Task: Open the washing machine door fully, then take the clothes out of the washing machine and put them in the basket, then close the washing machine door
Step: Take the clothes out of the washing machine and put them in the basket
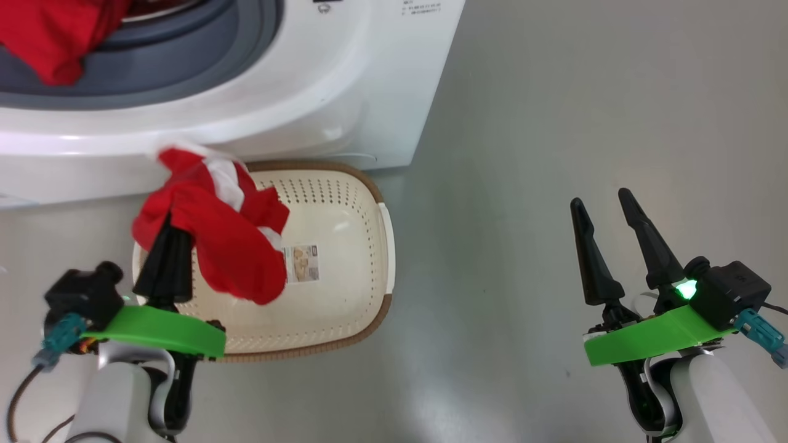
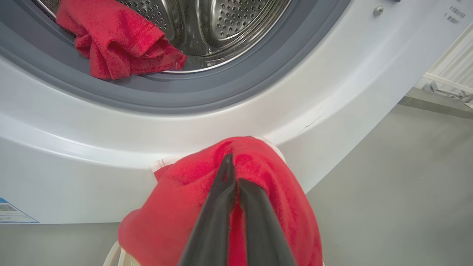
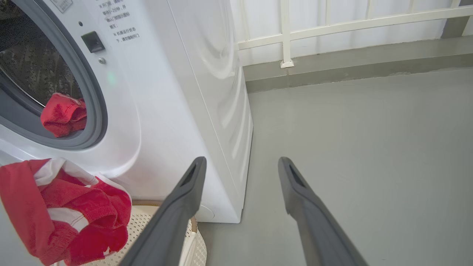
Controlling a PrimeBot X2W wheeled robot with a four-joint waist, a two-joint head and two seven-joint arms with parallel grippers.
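Head view: the left gripper (image 1: 167, 237) is at lower left with its jaws clenched on a red-and-white garment (image 1: 228, 240). The garment hangs bunched above the left half of the basket (image 1: 369, 184), off the basket's bottom. The basket sits on the grey floor (image 1: 523, 123), its far rim right against the foot of the washing machine (image 1: 320, 92). A paper label (image 1: 301, 263) shows on the basket's bottom, just right of the hanging cloth. At top left a second red cloth (image 1: 52, 37) spills from the machine's opening over the grey gasket (image 1: 184, 55). The right gripper (image 1: 600, 198) is at lower right with its jaws released and spread, nothing between them. It hangs over bare floor, well apart from the basket.

Left wrist view: both dark fingers are pressed together with red fabric pinched at the tips. The garment is draped around them and a white edge peeks out on the far side. Behind it is the machine's white front. The perforated steel drum (image 2: 229, 22) is open at the top, and the red cloth lies folded across the gasket at upper left. A blue sticker (image 2: 14, 214) is on the front panel at far left. A sliver of the basket rim shows at the bottom edge.

Right wrist view: the two fingers stand wide apart and empty, with floor between them. The machine's front and right side are at left, and the red cloth sits in the lower part of the opening. The held garment dangles at lower left above the basket's perforated wall. A white railing (image 3: 332, 26) runs along the far wall.
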